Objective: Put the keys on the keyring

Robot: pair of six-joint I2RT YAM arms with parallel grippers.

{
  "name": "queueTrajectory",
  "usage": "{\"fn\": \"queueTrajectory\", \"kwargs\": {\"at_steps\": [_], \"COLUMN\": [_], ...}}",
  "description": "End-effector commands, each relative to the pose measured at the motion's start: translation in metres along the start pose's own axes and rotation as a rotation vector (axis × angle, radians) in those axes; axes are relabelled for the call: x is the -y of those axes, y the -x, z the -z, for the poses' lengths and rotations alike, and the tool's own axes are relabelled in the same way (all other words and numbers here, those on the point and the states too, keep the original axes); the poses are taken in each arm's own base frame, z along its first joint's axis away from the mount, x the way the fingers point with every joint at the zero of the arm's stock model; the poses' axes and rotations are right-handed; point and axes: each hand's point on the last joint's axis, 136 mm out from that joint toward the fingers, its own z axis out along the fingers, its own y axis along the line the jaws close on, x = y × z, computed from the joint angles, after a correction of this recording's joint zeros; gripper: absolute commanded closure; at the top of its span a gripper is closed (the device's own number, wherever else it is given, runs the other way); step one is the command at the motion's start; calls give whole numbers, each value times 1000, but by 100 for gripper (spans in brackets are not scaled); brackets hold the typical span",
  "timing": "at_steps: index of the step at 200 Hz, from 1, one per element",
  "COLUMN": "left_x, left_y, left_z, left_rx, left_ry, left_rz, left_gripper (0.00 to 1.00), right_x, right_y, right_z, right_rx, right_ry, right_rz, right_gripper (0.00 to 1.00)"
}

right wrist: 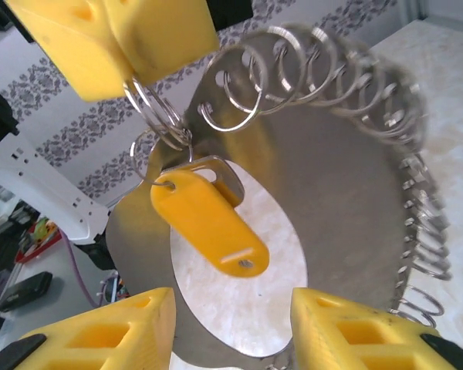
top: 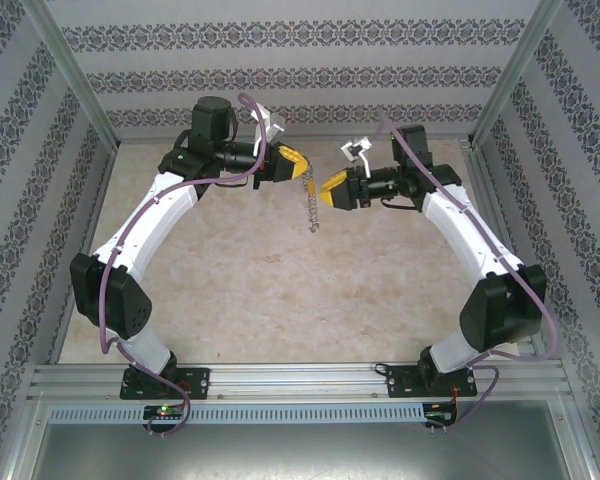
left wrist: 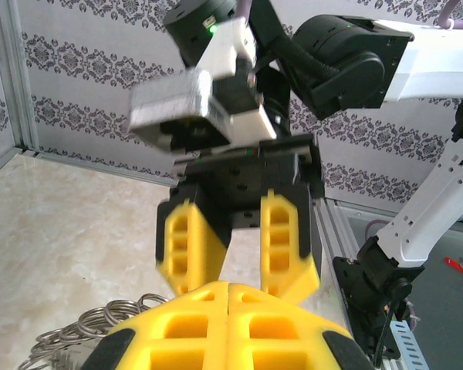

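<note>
Although the top view renders the keyring [top: 312, 205] as a thin silvery strip hanging at 12 o'clock from table centre, the right wrist view resolves it as a broad ring fringed with small loops. Fingers of the left gripper [top: 300, 170] are together, clamped on loops at the ring's 10 o'clock. There the yellow-headed key [right wrist: 208, 223] hangs across the ring's opening. Fingers of the right gripper [right wrist: 231, 302] stand apart, flanking the ring's 6 o'clock edge; contact cannot be determined.
</note>
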Motion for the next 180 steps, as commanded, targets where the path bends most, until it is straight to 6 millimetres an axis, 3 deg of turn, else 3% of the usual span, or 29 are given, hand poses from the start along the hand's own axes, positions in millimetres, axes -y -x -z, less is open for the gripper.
{"fn": "queueTrajectory", "kwargs": {"at_steps": [1,59,153,180], "left_x": [20,18,17,17], "left_y": [20,19,18,18], "left_z": [6,5,3,3], "left_rx": [45,49,50,50], "left_ry": [-38,-38,-45,-49], "left_rz": [-80,-73,-68,-66], "left_gripper": [100,100,100,100], "right_x": [-21,-21,-18,-16], "right_y": [21,54,64,66], "right_z": [13,6,-15,-19], "right_rx": [59,106,97,96], "right_ry": [22,33,70,73], "right_rz": [85,133,144,141], "right_gripper": [57,59,58,64]}}
